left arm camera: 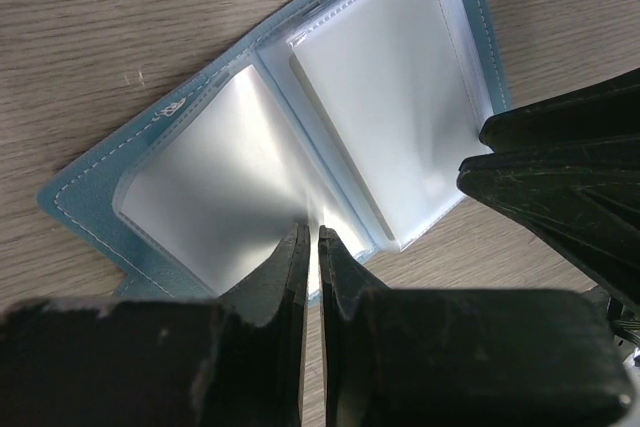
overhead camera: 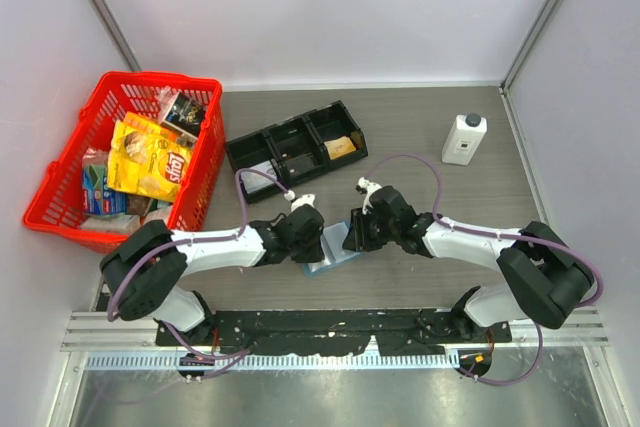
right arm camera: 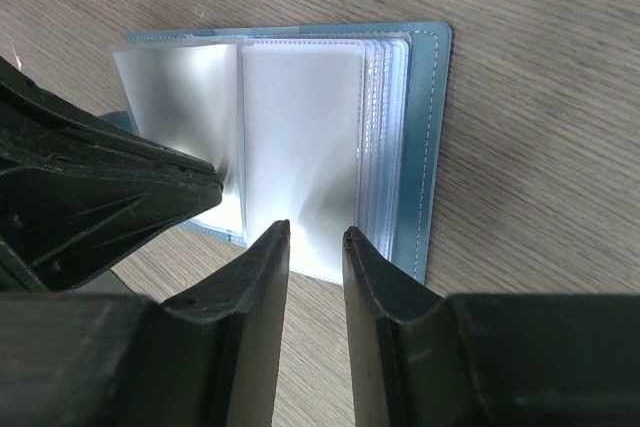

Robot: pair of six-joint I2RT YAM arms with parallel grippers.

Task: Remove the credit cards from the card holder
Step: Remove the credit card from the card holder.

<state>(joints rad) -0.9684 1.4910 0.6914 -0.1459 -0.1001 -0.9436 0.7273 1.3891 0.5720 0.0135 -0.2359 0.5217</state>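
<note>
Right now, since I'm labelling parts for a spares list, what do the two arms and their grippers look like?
The left arm and right arm have white links between bulky black joints. A thin purple cable loops along each. The left gripper and right gripper have black, tapered, scuffed fingers. No markings show.

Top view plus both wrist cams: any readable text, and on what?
"Lay's": yellow chip bag in the red basket.
Label on the white bottle: too small to read.
Print on the other basket packets: too blurred.
Tiny stamped mark on the card holder's edge: unreadable.
</note>
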